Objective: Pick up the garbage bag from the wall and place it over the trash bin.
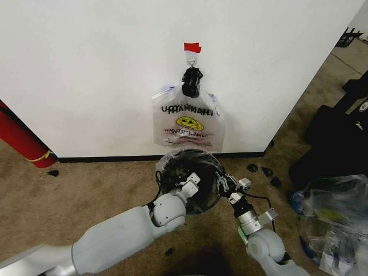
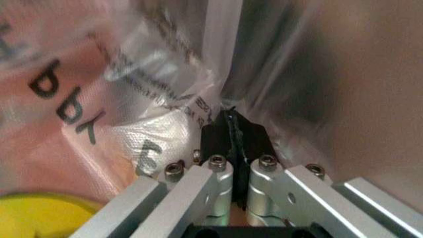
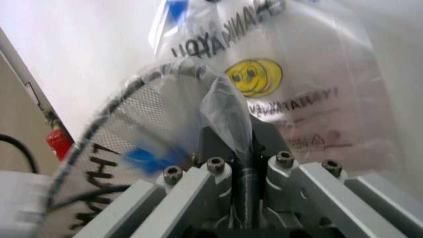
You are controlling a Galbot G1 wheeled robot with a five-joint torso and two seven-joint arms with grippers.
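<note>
The garbage bag (image 1: 190, 172) is spread over the top of the trash bin (image 1: 198, 198), which sits on the brown carpet (image 1: 98, 195) just in front of the wall (image 1: 86, 69). At 12 o'clock from the bin, a flat bundle of bags (image 1: 187, 122) hangs on the wall from a black clip (image 1: 191, 80), under a bit of red tape (image 1: 192, 47).

The left gripper (image 1: 185, 179) is inside the bin's opening, near the middle. In the left wrist view its jaws are pressed tight on a pinch of the thin plastic (image 2: 233, 130).

The right gripper (image 1: 227, 184) is at the rim at about 3 o'clock. In the right wrist view its jaws are also squeezed on a fold of the bag (image 3: 228, 111), with the wire mesh (image 3: 132, 124) just beside it.

A red cylinder (image 1: 20, 138) leans at 9 o'clock, well apart.
</note>
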